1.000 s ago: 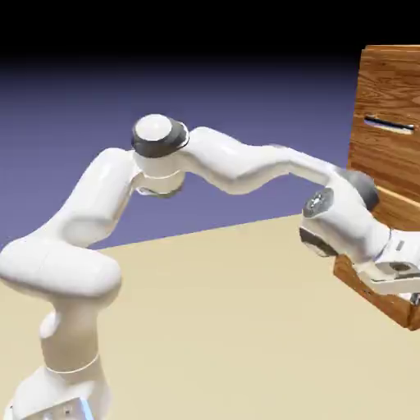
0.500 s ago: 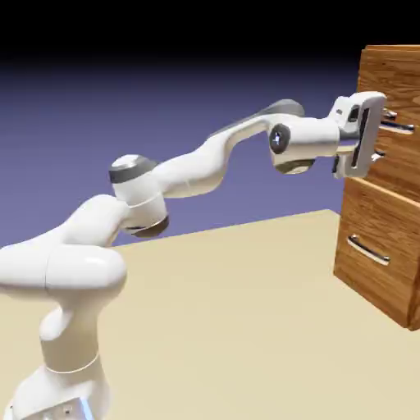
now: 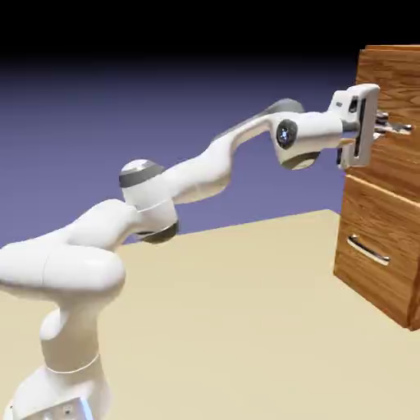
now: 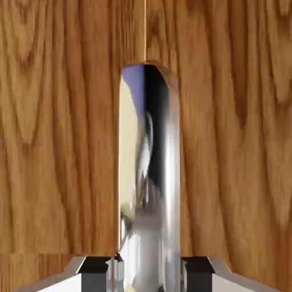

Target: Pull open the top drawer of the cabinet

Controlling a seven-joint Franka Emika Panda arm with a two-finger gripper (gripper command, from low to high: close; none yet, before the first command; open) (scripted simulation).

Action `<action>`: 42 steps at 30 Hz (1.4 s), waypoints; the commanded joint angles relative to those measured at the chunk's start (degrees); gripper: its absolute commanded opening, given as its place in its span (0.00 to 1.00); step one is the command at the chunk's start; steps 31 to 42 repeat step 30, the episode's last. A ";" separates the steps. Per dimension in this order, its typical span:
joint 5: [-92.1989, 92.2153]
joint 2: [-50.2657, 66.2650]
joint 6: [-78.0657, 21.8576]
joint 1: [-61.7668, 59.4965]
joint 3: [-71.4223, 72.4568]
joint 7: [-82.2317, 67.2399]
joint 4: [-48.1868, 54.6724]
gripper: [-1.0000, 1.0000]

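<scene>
The gripper (image 3: 385,128) clamps the silver bar handle (image 4: 149,171) of the cabinet's (image 3: 394,221) top drawer (image 3: 402,90), at the table's (image 3: 230,320) far right edge; next likely comes a straight outward pull.

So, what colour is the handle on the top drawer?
Shiny silver, mirror-like; the handle shows best in the hand view.
</scene>
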 commanded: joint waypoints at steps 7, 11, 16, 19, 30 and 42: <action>0.40 1.31 -4.75 9.58 -0.91 -3.27 -14.53 0.00; -0.11 2.09 -7.26 15.37 -1.67 -4.71 -22.83 0.00; -1.54 3.23 -10.02 23.06 -2.98 -6.11 -33.21 0.00; -2.91 4.06 -11.41 27.98 -4.02 -6.70 -39.44 0.00; -9.84 7.70 -13.55 43.62 -8.35 -6.72 -56.70 1.00; -9.84 7.70 -13.55 43.62 -8.35 -6.72 -56.70 1.00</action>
